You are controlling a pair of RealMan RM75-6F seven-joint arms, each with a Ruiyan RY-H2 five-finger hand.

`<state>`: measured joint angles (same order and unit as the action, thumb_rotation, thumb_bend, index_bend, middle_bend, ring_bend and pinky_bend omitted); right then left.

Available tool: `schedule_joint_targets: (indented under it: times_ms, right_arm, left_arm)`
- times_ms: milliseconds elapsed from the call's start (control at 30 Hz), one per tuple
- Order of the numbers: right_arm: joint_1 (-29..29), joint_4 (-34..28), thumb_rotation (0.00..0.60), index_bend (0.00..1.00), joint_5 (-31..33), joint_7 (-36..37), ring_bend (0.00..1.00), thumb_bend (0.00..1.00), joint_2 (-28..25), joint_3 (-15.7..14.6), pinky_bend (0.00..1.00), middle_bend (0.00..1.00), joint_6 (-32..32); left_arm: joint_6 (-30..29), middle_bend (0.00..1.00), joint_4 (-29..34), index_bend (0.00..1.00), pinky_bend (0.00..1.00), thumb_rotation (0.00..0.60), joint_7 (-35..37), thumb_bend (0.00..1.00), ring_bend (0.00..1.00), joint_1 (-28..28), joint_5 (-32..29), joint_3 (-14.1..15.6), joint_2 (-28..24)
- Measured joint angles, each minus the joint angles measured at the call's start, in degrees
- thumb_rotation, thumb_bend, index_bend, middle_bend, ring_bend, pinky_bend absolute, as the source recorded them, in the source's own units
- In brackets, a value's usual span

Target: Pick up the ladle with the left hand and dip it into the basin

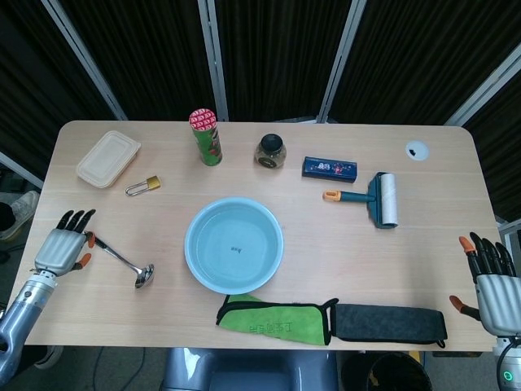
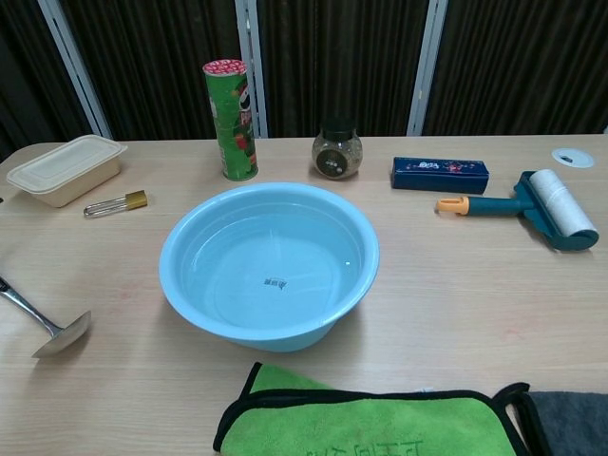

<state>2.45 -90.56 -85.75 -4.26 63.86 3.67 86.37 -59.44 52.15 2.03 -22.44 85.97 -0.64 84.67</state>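
Note:
A steel ladle point(image 1: 122, 261) lies flat on the table's left side, bowl toward the basin; the chest view shows its bowl point(image 2: 59, 335) at the left edge. The light blue basin point(image 1: 234, 245) holds water and stands at the table's middle point(image 2: 269, 266). My left hand point(image 1: 62, 247) hovers at the ladle's handle end, fingers spread, and grips nothing. My right hand point(image 1: 491, 281) hangs past the front right corner, fingers apart and empty. Neither hand shows in the chest view.
Behind the basin stand a green chip can point(image 1: 207, 138) and a small jar point(image 1: 269, 151). A lidded box point(image 1: 107, 158) and a padlock point(image 1: 142, 185) lie back left; a blue case point(image 1: 329, 169) and lint roller point(image 1: 375, 198) sit right. Green point(image 1: 273, 318) and dark cloths point(image 1: 389, 322) line the front edge.

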Motion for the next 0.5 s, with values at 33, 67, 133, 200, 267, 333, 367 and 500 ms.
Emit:
schedule_joint_targets:
  times_ms: [33, 67, 133, 200, 267, 333, 367, 500]
  right_arm:
    - [0.0, 0.1, 0.600, 0.00, 0.2, 0.0, 0.00, 0.00, 0.0, 0.1, 0.00, 0.00, -0.1]
    - [0.0, 0.1, 0.600, 0.00, 0.3, 0.0, 0.00, 0.00, 0.0, 0.2, 0.00, 0.00, -0.1]
    - [0.0, 0.1, 0.600, 0.00, 0.6, -0.2, 0.00, 0.00, 0.0, 0.3, 0.00, 0.00, -0.1]
    - [0.0, 0.1, 0.600, 0.00, 0.7, -0.3, 0.00, 0.00, 0.1, 0.3, 0.00, 0.00, -0.2]
    - [0.0, 0.1, 0.600, 0.00, 1.0, -0.4, 0.00, 0.00, 0.1, 0.4, 0.00, 0.00, -0.2]
    - [0.1, 0.1, 0.600, 0.00, 1.2, -0.7, 0.00, 0.00, 0.2, 0.5, 0.00, 0.00, -0.4]
    - [0.2, 0.2, 0.600, 0.00, 1.3, -0.8, 0.00, 0.00, 0.2, 0.5, 0.00, 0.00, -0.5]
    - [0.4, 0.2, 0.600, 0.00, 2.1, -1.5, 0.00, 0.00, 0.5, 0.8, 0.00, 0.00, -1.0]
  left_arm:
    - [0.5, 0.00, -0.6, 0.49, 0.00, 0.600, 0.2, 0.35, 0.00, -0.2, -0.1, 0.0, 0.4]
    - [1.0, 0.00, -1.3, 0.48, 0.00, 0.600, 0.3, 0.35, 0.00, -0.5, -0.1, 0.1, 0.8]
    - [2.0, 0.00, -3.0, 0.48, 0.00, 0.600, 0.8, 0.35, 0.00, -1.1, -0.1, 0.4, 1.8]
    - [2.8, 0.00, -4.2, 0.47, 0.00, 0.600, 1.2, 0.35, 0.00, -1.6, -0.1, 0.7, 2.6]
    - [3.4, 0.00, -5.0, 0.45, 0.00, 0.600, 1.5, 0.35, 0.00, -2.0, -0.1, 0.9, 3.0]
    - [4.5, 0.00, -5.8, 0.44, 0.00, 0.600, 1.7, 0.35, 0.00, -2.4, -0.3, 1.0, 3.4]
    - [5.1, 0.00, -6.3, 0.43, 0.00, 0.600, 1.9, 0.35, 0.00, -2.6, -0.3, 1.1, 3.7]
    - [6.1, 0.00, -7.7, 0.43, 0.00, 0.600, 3.3, 0.35, 0.00, -3.6, -0.1, 1.5, 4.7]
